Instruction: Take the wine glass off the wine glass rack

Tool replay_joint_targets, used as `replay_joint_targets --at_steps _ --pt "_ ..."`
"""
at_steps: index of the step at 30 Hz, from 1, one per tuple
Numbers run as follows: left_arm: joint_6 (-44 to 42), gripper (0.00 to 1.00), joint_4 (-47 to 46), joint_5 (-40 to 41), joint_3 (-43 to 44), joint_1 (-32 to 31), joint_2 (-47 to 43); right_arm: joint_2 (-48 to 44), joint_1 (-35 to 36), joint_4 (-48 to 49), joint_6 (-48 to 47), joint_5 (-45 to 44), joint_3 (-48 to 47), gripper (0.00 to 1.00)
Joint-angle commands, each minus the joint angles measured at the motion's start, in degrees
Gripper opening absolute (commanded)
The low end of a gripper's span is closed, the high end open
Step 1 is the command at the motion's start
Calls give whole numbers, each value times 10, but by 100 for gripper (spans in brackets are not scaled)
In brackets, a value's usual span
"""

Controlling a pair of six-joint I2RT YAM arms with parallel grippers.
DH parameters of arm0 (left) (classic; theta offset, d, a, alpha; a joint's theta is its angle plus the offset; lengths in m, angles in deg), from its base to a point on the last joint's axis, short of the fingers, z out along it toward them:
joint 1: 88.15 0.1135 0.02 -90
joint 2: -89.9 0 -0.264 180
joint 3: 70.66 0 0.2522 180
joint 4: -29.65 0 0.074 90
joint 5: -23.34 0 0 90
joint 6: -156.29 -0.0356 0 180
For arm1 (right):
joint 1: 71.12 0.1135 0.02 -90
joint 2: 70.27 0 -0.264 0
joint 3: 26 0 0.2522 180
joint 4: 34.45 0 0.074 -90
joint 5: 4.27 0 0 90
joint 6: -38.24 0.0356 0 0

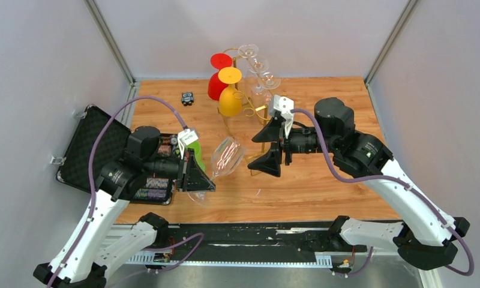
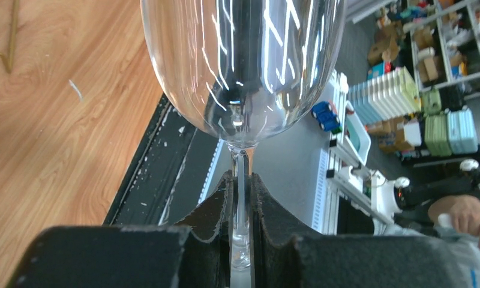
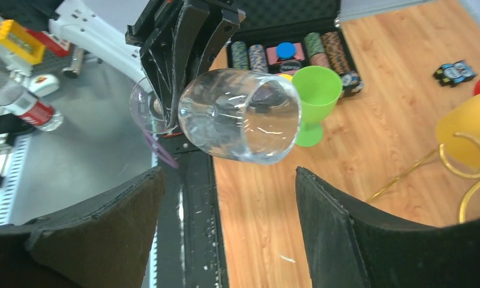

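My left gripper (image 1: 203,180) is shut on the stem of a clear wine glass (image 1: 227,157), held tilted above the table; its bowl fills the left wrist view (image 2: 243,66) and shows in the right wrist view (image 3: 240,114). My right gripper (image 1: 269,147) is open and empty, just right of the glass bowl, not touching it. The gold wire wine glass rack (image 1: 245,96) stands at the back centre. On it hang a red glass (image 1: 218,75), a yellow glass (image 1: 230,90) and clear glasses (image 1: 258,69).
An open black case of poker chips (image 1: 90,150) lies at the left under the left arm. A green cup (image 3: 312,99) stands by it. A small toy car (image 1: 188,97) sits at the back left. A black strip (image 1: 255,231) runs along the near table edge.
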Motion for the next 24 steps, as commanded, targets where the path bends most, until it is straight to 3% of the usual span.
replay_joint_targets --at_steps 1,10,24 --pt "-67 0 31 19 32 -41 -5 -19 -29 -25 32 129 0 78" --pt "-87 0 38 27 29 -92 -4 -20 -38 -28 34 216 12 75" --pt "-94 0 26 21 27 -115 1 20 -37 -5 55 267 20 64"
